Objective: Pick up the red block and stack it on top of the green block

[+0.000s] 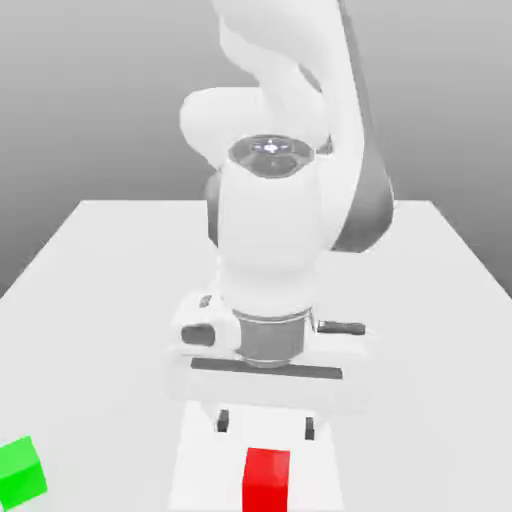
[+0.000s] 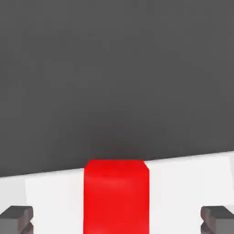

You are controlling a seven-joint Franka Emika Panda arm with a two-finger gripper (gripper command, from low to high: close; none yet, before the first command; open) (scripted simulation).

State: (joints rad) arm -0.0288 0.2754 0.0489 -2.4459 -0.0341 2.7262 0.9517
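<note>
The gripper (image 1: 266,425) is pointing down at the table (image 1: 110,290), its two dark fingers (image 1: 223,421) standing spread apart, so the jaws are standing open and gripping nothing. The red block (image 1: 267,478) is sitting on the table just in front of and below the fingertips, roughly centred on the gap between them but nearer the camera in the exterior view; whether the fingers are level with its sides cannot be told from that view. In the hand view the gripper (image 2: 117,219) is showing its fingertips (image 2: 17,218) at the two lower corners, well apart, with the red block (image 2: 116,194) lying between them and touching neither. The block is resting flat and square to the fingers. The white hand body and the arm (image 1: 275,210) are rising directly above the gripper and are hiding the middle of the table. The green block (image 1: 20,470) is sitting on the table near the front edge, well apart from the red block, toward the exterior view's left. Nothing is resting on top of it.
</note>
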